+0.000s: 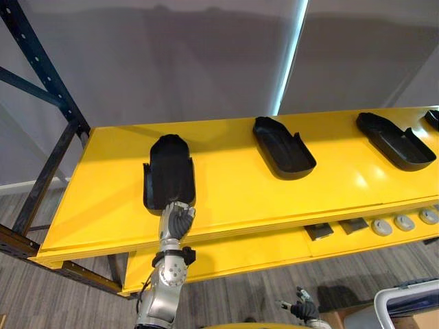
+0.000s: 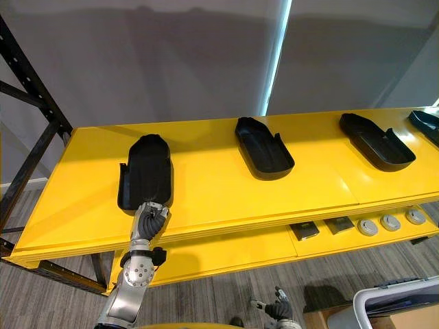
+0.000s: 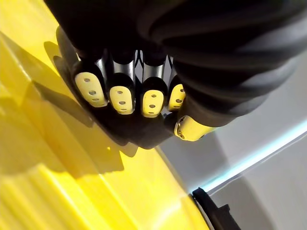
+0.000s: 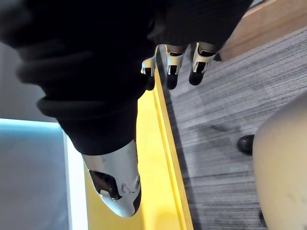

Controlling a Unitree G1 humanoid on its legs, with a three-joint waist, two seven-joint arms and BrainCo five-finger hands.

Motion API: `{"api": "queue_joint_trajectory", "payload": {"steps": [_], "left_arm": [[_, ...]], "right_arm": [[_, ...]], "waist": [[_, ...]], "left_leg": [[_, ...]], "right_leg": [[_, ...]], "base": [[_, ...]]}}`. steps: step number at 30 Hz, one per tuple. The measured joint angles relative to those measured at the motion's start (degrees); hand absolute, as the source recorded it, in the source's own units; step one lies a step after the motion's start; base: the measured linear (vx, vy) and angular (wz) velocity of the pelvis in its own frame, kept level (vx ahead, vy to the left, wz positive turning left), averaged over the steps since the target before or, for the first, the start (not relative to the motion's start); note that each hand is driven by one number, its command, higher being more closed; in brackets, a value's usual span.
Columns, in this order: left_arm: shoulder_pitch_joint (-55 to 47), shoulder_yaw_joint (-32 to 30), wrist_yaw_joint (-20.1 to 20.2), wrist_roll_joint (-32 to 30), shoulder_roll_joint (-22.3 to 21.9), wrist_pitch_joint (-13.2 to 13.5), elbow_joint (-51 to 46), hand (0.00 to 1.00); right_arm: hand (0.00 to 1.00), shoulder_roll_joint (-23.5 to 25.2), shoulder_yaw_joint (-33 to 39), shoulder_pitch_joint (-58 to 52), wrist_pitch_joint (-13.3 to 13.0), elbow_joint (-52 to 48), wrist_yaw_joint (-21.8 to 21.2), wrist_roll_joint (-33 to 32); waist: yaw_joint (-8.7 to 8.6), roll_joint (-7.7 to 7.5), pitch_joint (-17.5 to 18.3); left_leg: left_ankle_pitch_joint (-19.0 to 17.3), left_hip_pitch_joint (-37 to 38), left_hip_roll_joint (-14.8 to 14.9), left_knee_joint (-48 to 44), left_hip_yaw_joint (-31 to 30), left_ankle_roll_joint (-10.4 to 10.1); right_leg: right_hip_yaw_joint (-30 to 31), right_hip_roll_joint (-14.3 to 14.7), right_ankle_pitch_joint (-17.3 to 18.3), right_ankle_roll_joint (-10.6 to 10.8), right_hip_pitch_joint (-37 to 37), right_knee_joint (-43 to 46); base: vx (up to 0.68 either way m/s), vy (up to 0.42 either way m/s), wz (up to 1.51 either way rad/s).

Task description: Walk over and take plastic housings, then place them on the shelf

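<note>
Fingers of the left hand [image 1: 176,223] clasp the six-o'clock end of the black plastic housing [image 1: 168,171] lying on the yellow shelf [image 1: 240,199]; letting go seems next.

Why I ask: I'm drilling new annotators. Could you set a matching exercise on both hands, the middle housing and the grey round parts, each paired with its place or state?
Column one
1. left hand
2. right hand
3. middle housing
4. grey round parts

Column two
A. open, low above the floor
B. on the lower shelf
C. closed on the near end of the leftmost housing
D. lying free on the upper shelf

Pairs: 1-C, 2-A, 3-D, 4-B
</note>
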State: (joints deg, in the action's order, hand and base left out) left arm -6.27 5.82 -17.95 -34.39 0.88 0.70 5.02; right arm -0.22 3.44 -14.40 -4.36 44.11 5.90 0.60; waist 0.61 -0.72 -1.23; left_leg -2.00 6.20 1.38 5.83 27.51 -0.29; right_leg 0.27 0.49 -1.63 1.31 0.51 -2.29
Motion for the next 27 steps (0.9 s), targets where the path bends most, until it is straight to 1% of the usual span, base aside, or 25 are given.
{"api": "queue_joint_trajectory", "payload": {"steps": [5,8,11,19,21,22,23,25,26,27], "left_arm": [[3.2,-2.4,-0.9,0.0,0.8,-0.5,2.8,1.00],[5.5,-4.2,-1.1,0.0,1.7,-0.5,4.7,1.00],[7.0,-4.3,-1.1,0.0,2.9,-0.7,6.0,1.00],[8.4,-5.3,-1.2,0.2,3.1,-1.4,6.6,1.00],[7.3,-5.1,-1.2,0.8,3.1,-1.4,4.0,1.00],[5.6,-4.7,-1.2,1.3,3.0,-1.3,-0.3,1.00],[3.9,-4.5,-1.3,2.5,2.8,-0.2,-5.6,1.00],[2.2,-4.3,-1.9,4.3,2.8,1.3,-12.2,1.00],[1.0,-5.3,-2.5,7.2,2.7,3.3,-17.8,1.00],[0.2,-6.6,-3.0,8.3,2.6,4.3,-20.9,1.00]], "right_arm": [[0.00,-0.1,0.0,0.3,0.4,0.2,-0.1,0.0],[0.00,-0.1,0.0,1.0,0.4,1.0,-0.6,0.2],[0.00,-0.1,0.1,1.7,0.5,1.8,-0.9,0.6],[0.00,-0.3,0.1,2.9,0.4,3.6,-0.9,0.5],[0.00,-0.2,0.1,3.3,0.4,4.1,-0.8,0.5],[0.00,-0.3,0.1,3.2,0.4,4.1,-0.8,0.5],[0.00,-0.3,0.2,3.2,0.3,4.2,-0.7,0.5],[0.00,-0.3,0.2,3.3,0.2,4.4,-0.6,0.5],[0.00,-0.3,0.2,3.3,0.2,4.6,-0.6,0.5],[0.00,-0.2,0.3,3.3,0.2,4.6,-0.5,0.4]], "waist": [[-0.29,-0.03,0.0],[-1.05,-0.12,0.0],[-1.40,-0.22,0.1],[-1.61,-0.29,0.0],[-1.56,-0.36,-0.1],[-1.57,-0.41,-0.1],[-1.48,-0.42,-0.1],[-1.28,-0.42,-0.1],[-0.98,-0.41,-0.1],[-0.91,-0.30,-0.2]], "left_leg": [[0.0,-0.2,-0.3,0.0,0.1,0.0],[0.0,-0.4,-0.4,0.0,0.1,0.0],[0.0,-0.6,-0.4,0.0,0.1,0.0],[0.0,-0.6,-0.4,0.0,-0.1,0.1],[0.0,-0.6,-0.4,0.0,-0.2,0.1],[0.0,-0.7,-0.4,-0.3,-0.2,0.1],[0.0,-0.9,-0.4,-0.3,-0.5,0.1],[0.1,-1.0,-0.4,-0.3,-0.8,0.2],[0.1,-0.9,-0.4,-0.3,-1.1,0.2],[0.1,-0.6,-0.4,-0.3,-1.4,0.3]], "right_leg": [[0.0,-0.2,-0.2,-0.2,0.2,-1.0],[0.0,-0.2,-0.2,-0.2,0.2,-1.3],[0.0,-0.2,-0.6,-0.6,0.3,-1.9],[0.0,-0.1,-0.7,-0.7,0.2,-2.0],[-0.2,-0.1,-0.7,-0.7,0.3,-2.0],[0.2,-0.2,-0.7,-0.7,0.3,-2.0],[0.1,-0.3,-0.7,-0.7,0.4,-1.9],[-0.2,-0.3,-0.7,-0.7,0.4,-1.8],[-0.4,-0.3,-0.7,-0.7,0.7,-1.7],[-0.6,-0.3,-0.7,-0.7,1.2,-1.7]], "base": [[0.00,0.000,0.00],[0.00,0.000,0.00],[0.00,0.000,0.00],[-0.03,-0.033,0.00],[-0.02,-0.012,0.01],[0.00,-0.018,0.04],[0.01,-0.018,0.05],[-0.01,-0.020,0.10],[-0.03,-0.026,0.13],[-0.04,-0.024,0.13]]}}
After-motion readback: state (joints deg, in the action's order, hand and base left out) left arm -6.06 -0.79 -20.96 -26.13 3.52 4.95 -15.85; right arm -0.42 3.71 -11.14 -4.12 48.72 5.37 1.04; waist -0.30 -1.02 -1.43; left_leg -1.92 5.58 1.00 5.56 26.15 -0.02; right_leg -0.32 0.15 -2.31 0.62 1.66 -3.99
